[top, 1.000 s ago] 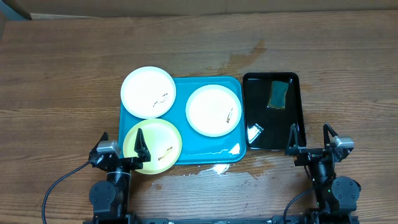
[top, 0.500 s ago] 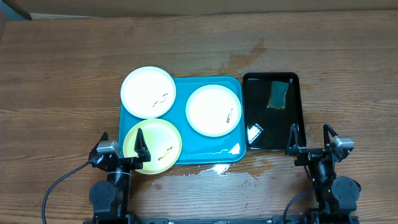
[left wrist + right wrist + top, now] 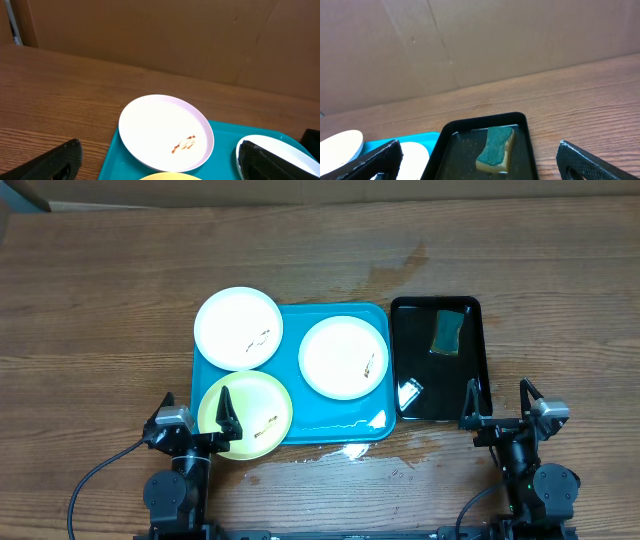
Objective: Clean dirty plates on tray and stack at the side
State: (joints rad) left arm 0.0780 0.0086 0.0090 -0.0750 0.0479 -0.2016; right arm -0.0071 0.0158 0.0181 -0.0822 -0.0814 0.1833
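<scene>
The turquoise tray [image 3: 310,423] holds three dirty plates. A white plate [image 3: 238,328] with a dark smear overhangs its back left corner, and the left wrist view shows that plate [image 3: 166,131] just ahead. A second white plate [image 3: 343,357] lies at the tray's back right. The yellow-green plate [image 3: 250,412] sits at the front left, overhanging the rim. My left gripper [image 3: 196,405] stands open at that plate's near edge, holding nothing. My right gripper [image 3: 497,395] is open near the table's front right, also holding nothing.
A glossy black tray [image 3: 478,380] lies right of the turquoise one, wet, with a green-topped sponge [image 3: 447,331] at its far end; the right wrist view shows the sponge [image 3: 495,146]. Water [image 3: 345,450] is pooled at the turquoise tray's front edge. A cardboard wall closes the back.
</scene>
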